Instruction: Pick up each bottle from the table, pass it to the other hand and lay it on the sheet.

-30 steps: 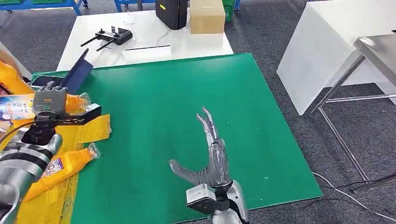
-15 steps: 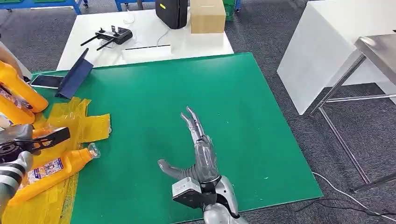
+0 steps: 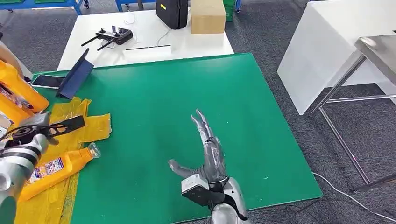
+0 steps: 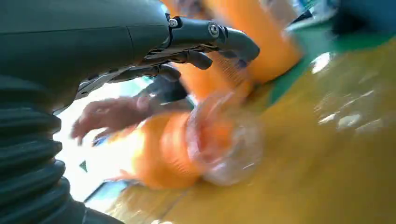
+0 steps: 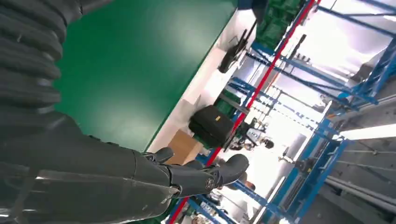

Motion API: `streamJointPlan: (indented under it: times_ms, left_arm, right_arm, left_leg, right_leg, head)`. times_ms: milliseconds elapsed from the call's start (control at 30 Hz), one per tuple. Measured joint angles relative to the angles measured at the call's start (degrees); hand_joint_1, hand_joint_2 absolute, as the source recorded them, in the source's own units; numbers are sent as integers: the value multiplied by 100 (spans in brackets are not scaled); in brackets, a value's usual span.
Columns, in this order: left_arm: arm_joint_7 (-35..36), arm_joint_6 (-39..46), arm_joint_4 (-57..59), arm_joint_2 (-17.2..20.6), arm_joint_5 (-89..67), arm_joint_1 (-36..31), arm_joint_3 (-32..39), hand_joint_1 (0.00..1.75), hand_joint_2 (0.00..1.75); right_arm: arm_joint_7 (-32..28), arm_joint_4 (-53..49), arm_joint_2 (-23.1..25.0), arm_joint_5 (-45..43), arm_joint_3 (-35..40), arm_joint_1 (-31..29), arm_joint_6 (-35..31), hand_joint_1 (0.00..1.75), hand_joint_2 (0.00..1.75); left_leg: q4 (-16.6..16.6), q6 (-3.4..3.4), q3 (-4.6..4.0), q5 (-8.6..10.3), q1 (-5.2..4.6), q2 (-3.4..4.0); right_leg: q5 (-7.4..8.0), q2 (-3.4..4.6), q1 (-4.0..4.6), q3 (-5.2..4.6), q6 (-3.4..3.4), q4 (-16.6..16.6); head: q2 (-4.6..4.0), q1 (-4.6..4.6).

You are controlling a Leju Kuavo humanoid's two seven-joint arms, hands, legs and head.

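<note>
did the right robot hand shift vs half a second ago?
Yes. In the head view the right robot hand has moved slightly right and a little toward the table's near edge over the green mat; the mat itself has not shifted.

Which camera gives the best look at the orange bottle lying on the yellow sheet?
The head view: the orange bottle lies whole and sharp on the yellow sheet. The left wrist view shows only blurred orange bottles up close; the right wrist view looks elsewhere.

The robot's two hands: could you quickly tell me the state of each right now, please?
Left hand: open, fingers apart over a lying orange plastic bottle, holding nothing.
Right hand: open, fingers spread above the green table mat, holding nothing.
</note>
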Motion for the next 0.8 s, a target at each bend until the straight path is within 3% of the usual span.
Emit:
streamJointPlan:
  times_ms: [200,400,800]
  left_arm:
    - [-753,197,-29,-157,788,-213,304,0,175]
    - [-2305,-344,-532,-330,2748,-104,1017,0,175]
    - [-2372,-586,-1370,-430,3193,193,1313,0,175]
  right_arm:
    - [-35,-68,-68,35,-232,155,186,0,175]
    - [-116,-72,-101,-114,-341,266,199,0,175]
    - [-177,-144,-171,-190,-435,391,197,0,175]
  left_leg:
    - [0,-1,1,-2,0,12]
    - [-1,-1,-3,-1,5,9]
    - [-1,-1,-2,-1,3,9]
  right_leg:
    - [0,8,-5,-8,0,2]
    - [-1,6,3,-9,-1,2]
    - [0,10,-3,-9,-1,2]
  head:
    - [0,-2]
    - [0,-2]
    - [0,0]
